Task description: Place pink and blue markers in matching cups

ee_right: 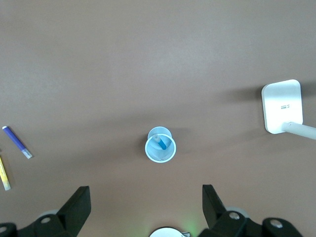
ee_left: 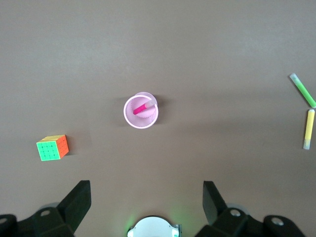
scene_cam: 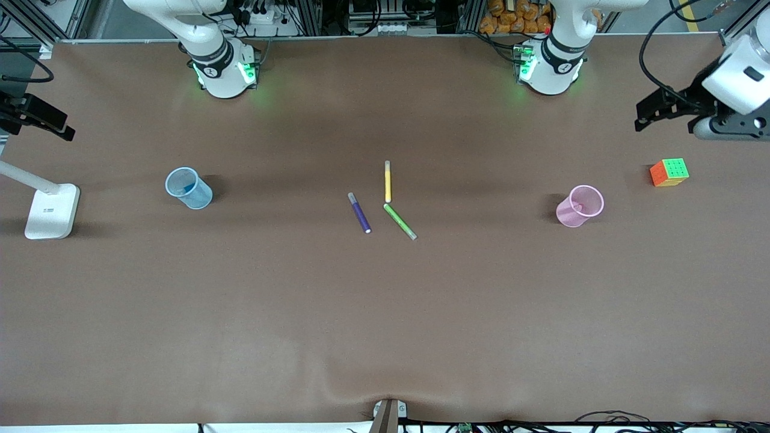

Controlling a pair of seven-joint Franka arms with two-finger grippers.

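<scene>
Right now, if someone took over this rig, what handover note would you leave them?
Left gripper: open, empty, high over the pale pink translucent plastic cup.
Right gripper: open, empty, high over the light blue translucent plastic cup.
Magenta-pink felt-tip marker is in the pink cup; bright blue marker is in the blue cup.
Done: both markers placed in matching cups.
Left: nothing. The purple pen, yellow pen and green pen lie mid-table.

We are seeing purple (scene_cam: 359,213), yellow (scene_cam: 388,181) and green markers (scene_cam: 400,221) lying between a blue cup (scene_cam: 189,188) and a pink cup (scene_cam: 580,206).
</scene>
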